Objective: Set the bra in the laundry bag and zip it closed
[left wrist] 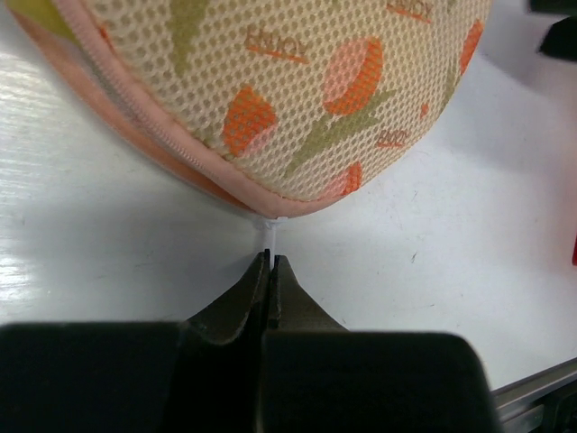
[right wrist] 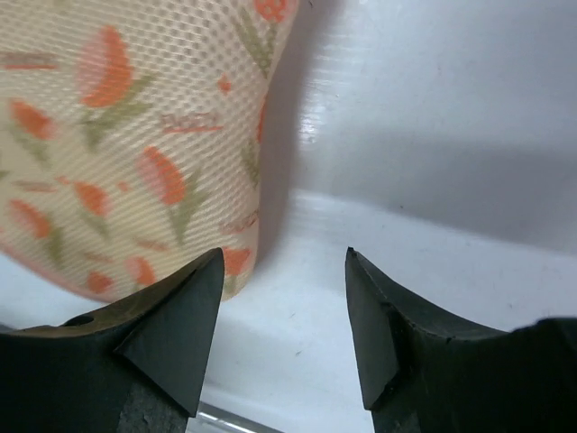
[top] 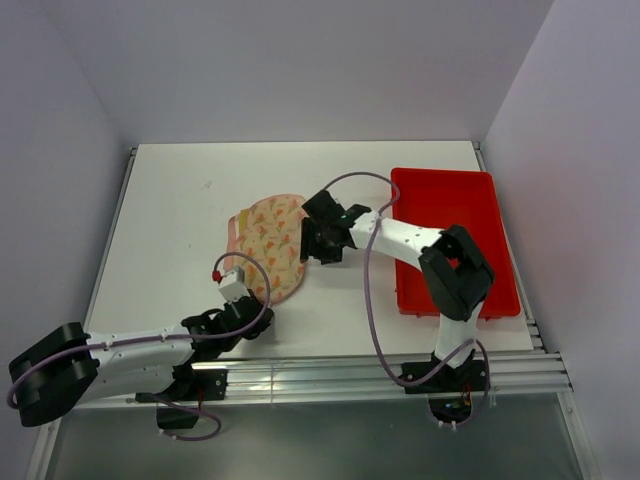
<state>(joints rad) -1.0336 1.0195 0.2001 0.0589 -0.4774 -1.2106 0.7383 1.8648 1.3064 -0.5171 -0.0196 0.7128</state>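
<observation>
From the overhead camera I see the laundry bag lying folded over on itself in the middle of the table, printed side up. The bra shows only as a sliver of mustard yellow at the bag's far-left edge, so I judge it is inside and the packing step is done. What's left is the zip. My left claw is pinched together on the thin white zipper pull at the bag's near tip, low over the table. The teeth running up to the left of the pull look apart, but I can't tell how much of the seam beyond it is open. My right claw has its jaws apart and holds nothing, sitting just beside the bag's right edge, where I could brace it. The red tray sits off to the right
</observation>
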